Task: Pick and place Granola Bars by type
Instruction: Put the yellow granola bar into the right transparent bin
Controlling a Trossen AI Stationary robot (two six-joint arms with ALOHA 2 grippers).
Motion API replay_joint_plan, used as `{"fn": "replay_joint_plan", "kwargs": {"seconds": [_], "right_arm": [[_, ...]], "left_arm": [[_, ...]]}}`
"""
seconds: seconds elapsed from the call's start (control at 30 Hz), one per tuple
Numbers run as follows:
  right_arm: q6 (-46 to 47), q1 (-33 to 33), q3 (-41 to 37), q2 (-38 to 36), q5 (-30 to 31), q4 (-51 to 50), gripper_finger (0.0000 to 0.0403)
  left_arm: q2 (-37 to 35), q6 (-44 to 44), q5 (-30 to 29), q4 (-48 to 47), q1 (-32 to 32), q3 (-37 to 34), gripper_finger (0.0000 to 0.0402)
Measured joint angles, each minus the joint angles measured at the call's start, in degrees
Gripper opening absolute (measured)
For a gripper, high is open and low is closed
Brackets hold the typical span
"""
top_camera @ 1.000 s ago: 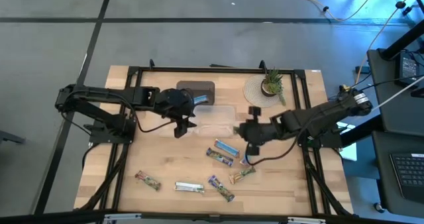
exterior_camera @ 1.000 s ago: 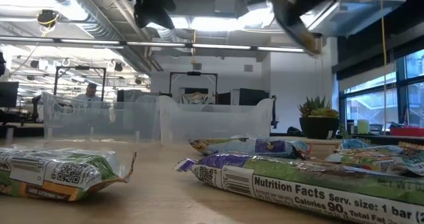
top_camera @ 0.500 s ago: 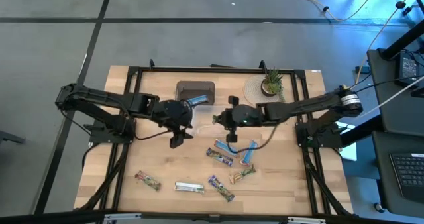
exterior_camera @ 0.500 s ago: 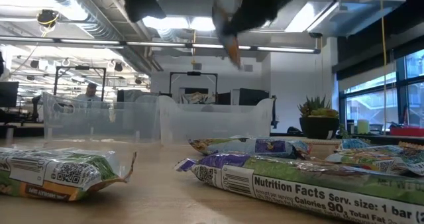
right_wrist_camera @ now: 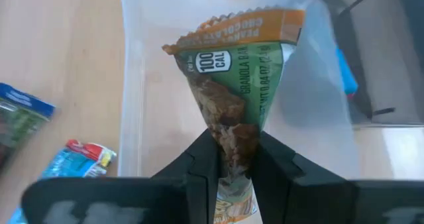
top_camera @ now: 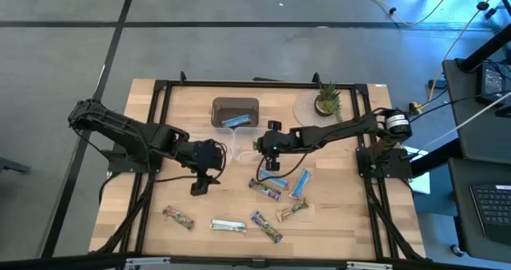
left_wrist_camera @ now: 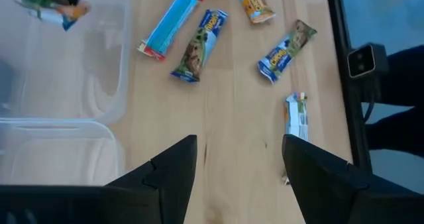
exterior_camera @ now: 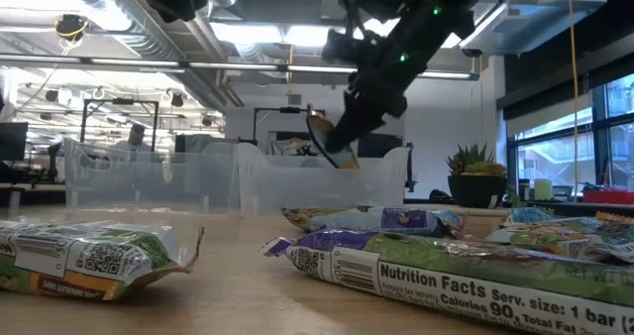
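**Green bar held over the clear tub**

While the left gripper (top_camera: 200,184) hangs with its fingers spread and empty above bare bench (top_camera: 335,230) left of centre, the right gripper (right_wrist_camera: 234,159) is clamped on a green-tan granola bar (right_wrist_camera: 235,85) over a clear plastic tub (right_wrist_camera: 152,85). A blue bar (top_camera: 235,121) lies in the dark tray (top_camera: 235,107) at the far side. The other bars (top_camera: 267,188) lie scattered on the near half of the bench.

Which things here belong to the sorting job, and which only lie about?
Job: green granola bar held by right gripper; loose bars; blue bar in brown tray; clear tubs; left gripper, open.
Lying about: potted plant.
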Motion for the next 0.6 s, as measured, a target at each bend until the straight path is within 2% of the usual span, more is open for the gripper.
{"fn": "replay_joint_plan", "kwargs": {"seconds": [0.27, 0.6], "right_arm": [[0.0, 0.1, 0.1, 2.7, 0.1, 0.0, 0.0078], [-0.2, -0.1, 0.1, 3.6, -0.3, 0.8, 0.0078]], "left_arm": [[0.0, -3.5, -1.7, -3.8, -3.1, 0.0, 0.0214], [0.0, -4.5, -3.2, -4.3, -3.5, 0.0, 0.0214]]}}
